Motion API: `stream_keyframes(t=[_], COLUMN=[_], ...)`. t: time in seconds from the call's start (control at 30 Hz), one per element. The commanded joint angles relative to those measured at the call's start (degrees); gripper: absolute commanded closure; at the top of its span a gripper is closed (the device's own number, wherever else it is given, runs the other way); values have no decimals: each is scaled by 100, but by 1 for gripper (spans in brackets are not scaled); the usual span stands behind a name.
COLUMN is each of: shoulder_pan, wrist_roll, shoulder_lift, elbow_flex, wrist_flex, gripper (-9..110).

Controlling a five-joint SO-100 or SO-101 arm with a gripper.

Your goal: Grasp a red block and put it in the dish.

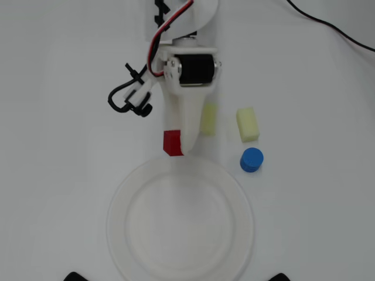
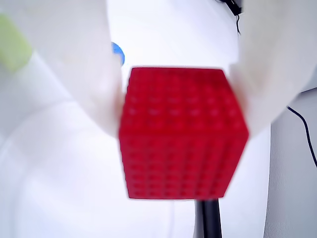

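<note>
The pincer (image 1: 174, 143) is clamped on the red block (image 1: 172, 143), its white fingers (image 2: 84, 74) pressing both sides of the cube in the wrist view. In the overhead view the block sits at the far rim of the white dish (image 1: 126, 193) on the desk (image 1: 58, 88). Right of the arm lie two pale yellow blocks (image 1: 247, 124) and a blue cylinder (image 1: 251, 159).

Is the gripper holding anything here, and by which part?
Yes. The gripper holds the red block, its white fingers pressed against two opposite side faces, near the block's upper half in the wrist view.
</note>
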Motion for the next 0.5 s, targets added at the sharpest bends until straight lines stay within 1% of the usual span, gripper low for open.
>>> stream_keyframes(t=[0.0,0.13,0.23,0.47], shoulder_pan=[-70,-149,-176,-272], wrist_roll=[264,352,308,149], shoulder_lift=[-791,-1793,-2347,-2971], elbow_flex=[-791,-1441,-1635,-1696], wrist_flex=[0,158,167,281], gripper=[101,101,101,101])
